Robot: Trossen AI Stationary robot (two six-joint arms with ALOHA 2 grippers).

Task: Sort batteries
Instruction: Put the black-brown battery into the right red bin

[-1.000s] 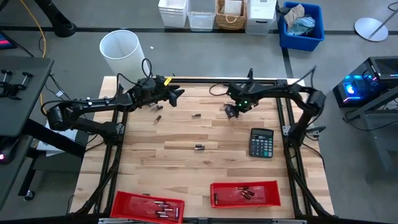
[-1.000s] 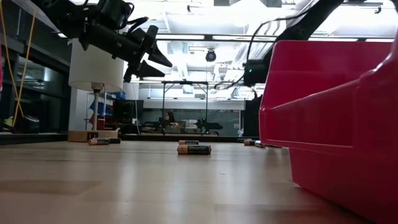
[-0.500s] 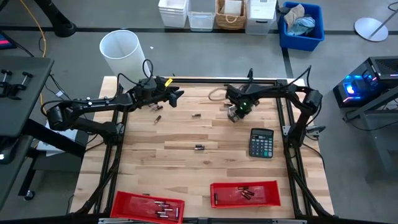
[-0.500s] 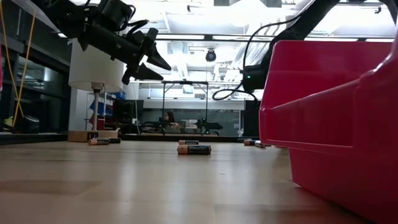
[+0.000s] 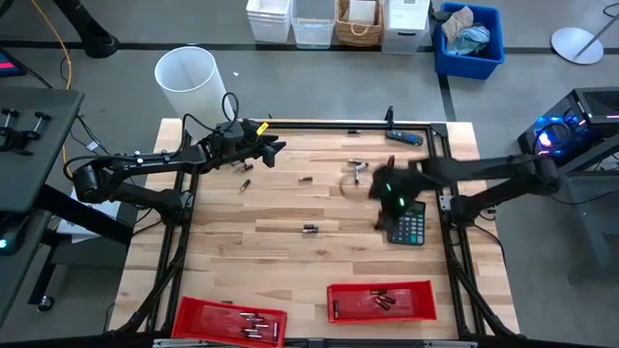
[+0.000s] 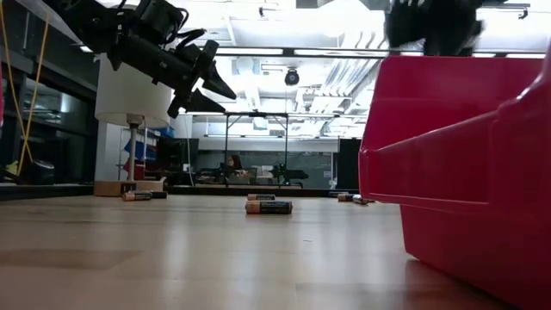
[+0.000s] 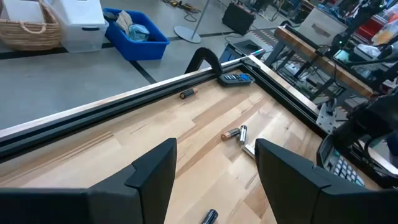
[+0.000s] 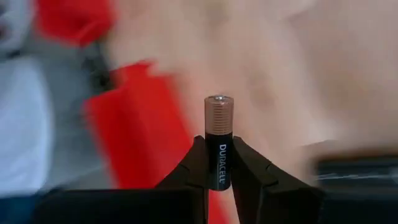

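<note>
My right gripper point(image 8: 219, 146) is shut on a black-and-copper battery point(image 8: 218, 134). In the high view it shows blurred point(image 5: 392, 198) above the table, just left of the black calculator point(image 5: 407, 223). My left gripper point(image 5: 274, 148) hangs open over the table's far left part with nothing between its fingers point(image 7: 214, 180). Loose batteries lie flat on the wood: a few at mid-table point(image 5: 309, 228), a few near the left gripper point(image 5: 246, 175), three close together at the far middle point(image 7: 234, 132), and one by the far rail. My right gripper pinches the battery's black end point(image 8: 219, 167) between its two fingers. The battery lies along the fingers, and its copper end point(image 8: 218, 111) sticks out past the fingertips. The battery is lifted clear of the table. The fingers slant downward.
Two red bins stand at the near edge, one left point(image 5: 229, 319) and one right point(image 5: 380, 301), each with several batteries inside. A blue-and-black tool point(image 5: 404, 137) lies at the far right by the black frame rail. The right bin's wall point(image 6: 465, 164) fills the low view's right.
My right gripper has swung fast from the batteries at the far middle toward the table's near edge and upward, turning as it went. It now shows blurred beside the calculator. The left arm has kept still.
</note>
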